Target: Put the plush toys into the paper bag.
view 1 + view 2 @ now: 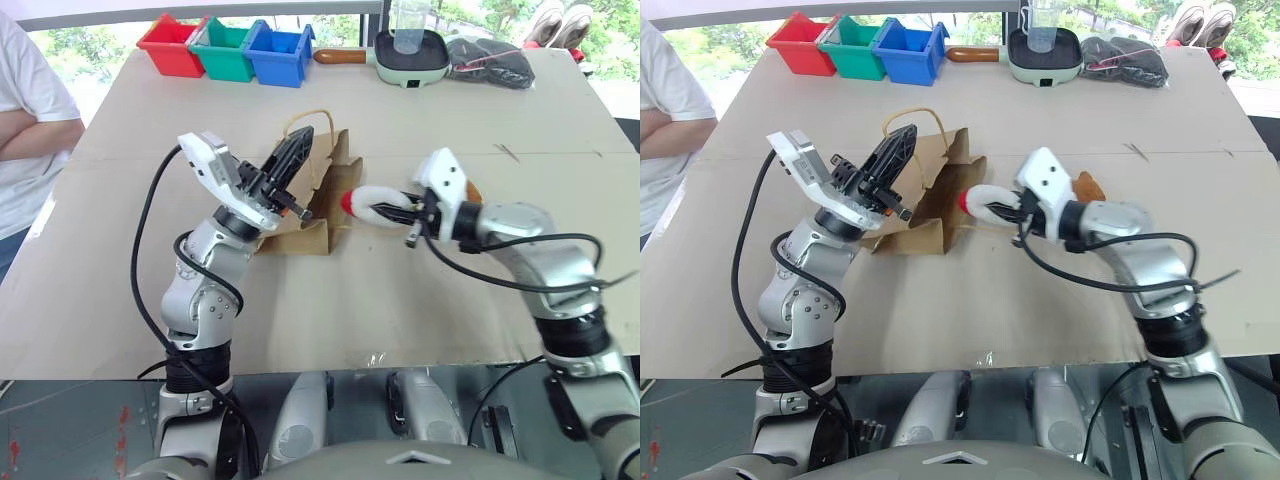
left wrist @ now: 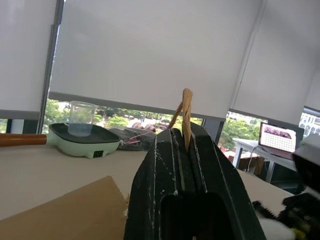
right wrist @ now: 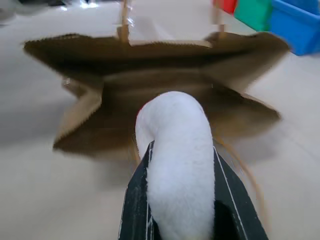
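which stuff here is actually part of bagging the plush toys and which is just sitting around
Part of the job:
- paper bag, one cord handle pinched in the left gripper
- white plush toy, held in the right gripper at the bag's mouth
- brown plush toy, behind the right wrist

Just lying about:
- red, green and blue bins
- green pan with a clear cup
- dark bundle

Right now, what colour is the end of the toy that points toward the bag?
Red; the rest of the toy looks white. It shows best in the left eye view.
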You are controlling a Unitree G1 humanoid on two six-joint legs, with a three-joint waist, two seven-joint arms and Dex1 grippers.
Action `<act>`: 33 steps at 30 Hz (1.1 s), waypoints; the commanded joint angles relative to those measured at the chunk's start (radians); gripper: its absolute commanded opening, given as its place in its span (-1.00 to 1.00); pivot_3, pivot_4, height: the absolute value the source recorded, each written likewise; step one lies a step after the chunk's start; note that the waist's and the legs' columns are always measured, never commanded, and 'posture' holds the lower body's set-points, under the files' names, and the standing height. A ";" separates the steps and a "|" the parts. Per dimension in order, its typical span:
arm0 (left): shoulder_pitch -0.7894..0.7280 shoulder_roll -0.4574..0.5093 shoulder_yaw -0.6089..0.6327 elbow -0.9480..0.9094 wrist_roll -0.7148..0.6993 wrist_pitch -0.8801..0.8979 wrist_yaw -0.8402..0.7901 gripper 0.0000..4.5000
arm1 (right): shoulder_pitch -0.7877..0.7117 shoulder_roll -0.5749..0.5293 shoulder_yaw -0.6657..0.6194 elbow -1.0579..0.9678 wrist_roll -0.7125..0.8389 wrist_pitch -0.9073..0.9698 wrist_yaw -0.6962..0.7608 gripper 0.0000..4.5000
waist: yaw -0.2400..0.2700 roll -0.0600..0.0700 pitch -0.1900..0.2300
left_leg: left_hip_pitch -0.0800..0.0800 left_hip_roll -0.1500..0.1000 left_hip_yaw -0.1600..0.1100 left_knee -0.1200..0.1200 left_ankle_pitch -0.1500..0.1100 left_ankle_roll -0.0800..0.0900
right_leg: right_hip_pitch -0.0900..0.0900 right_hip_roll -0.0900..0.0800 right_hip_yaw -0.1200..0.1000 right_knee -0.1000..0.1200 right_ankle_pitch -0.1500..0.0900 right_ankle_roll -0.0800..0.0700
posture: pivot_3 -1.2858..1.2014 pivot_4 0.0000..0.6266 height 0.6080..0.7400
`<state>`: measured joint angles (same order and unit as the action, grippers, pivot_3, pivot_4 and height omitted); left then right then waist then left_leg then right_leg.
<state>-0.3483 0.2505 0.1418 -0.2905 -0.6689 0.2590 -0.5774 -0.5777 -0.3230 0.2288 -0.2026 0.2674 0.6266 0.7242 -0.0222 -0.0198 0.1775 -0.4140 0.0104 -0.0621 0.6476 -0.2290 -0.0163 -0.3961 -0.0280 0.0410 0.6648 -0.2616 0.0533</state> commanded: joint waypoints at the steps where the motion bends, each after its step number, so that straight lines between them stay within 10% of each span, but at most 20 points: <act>1: -0.006 0.014 -0.014 -0.048 0.000 -0.007 -0.018 -1.00 | -0.033 0.074 0.022 0.050 0.008 -0.047 -0.016 -0.97 | 0.001 0.000 0.000 | 0.000 0.000 0.000 0.000 0.000 0.000 | 0.000 0.000 0.000 0.000 0.000 0.000 | 0.03 -0.52 1.00; 13: 0.010 -0.013 -0.059 -0.089 -0.005 0.011 0.016 -1.00 | -0.203 0.385 0.106 0.667 -0.085 -0.359 -0.005 -0.97 | -0.002 0.000 0.000 | 0.000 0.000 0.000 0.000 0.000 0.000 | 0.000 0.000 0.000 0.000 0.000 0.000 | 0.03 -0.52 1.00; 16: 0.020 -0.014 -0.057 -0.103 -0.011 0.016 0.025 -1.00 | -0.227 0.423 0.065 0.779 -0.078 -0.422 0.005 -0.47 | 0.000 0.000 0.000 | 0.000 0.000 -0.001 0.000 0.000 0.000 | 0.000 0.000 -0.001 0.000 0.000 0.000 | 0.03 -0.52 1.00; 21: 0.036 -0.012 -0.014 -0.108 -0.031 0.011 0.059 -1.00 | -0.115 0.354 0.058 0.546 -0.038 -0.329 0.075 0.53 | 0.007 0.000 0.000 | -0.001 -0.001 0.000 0.000 0.000 0.000 | 0.000 -0.002 -0.001 -0.001 0.000 0.000 | 0.03 -0.52 1.00; 33: 0.034 -0.011 0.019 -0.001 -0.037 -0.032 0.001 -1.00 | 0.093 0.116 -0.027 -0.005 0.059 -0.029 0.031 0.53 | 0.003 0.000 0.000 | 0.000 0.000 0.000 0.000 0.000 0.000 | 0.000 0.000 0.000 0.001 0.000 0.000 | 0.03 -0.52 1.00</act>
<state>-0.2976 0.2430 0.1569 -0.2795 -0.7078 0.2555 -0.5603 -0.4915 -0.2045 0.2156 -0.1300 0.3031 0.5786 0.7759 -0.0196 -0.0194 0.1776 -0.4143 0.0101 -0.0621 0.6477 -0.2290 -0.0163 -0.3964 -0.0284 0.0410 0.6655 -0.2615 0.0531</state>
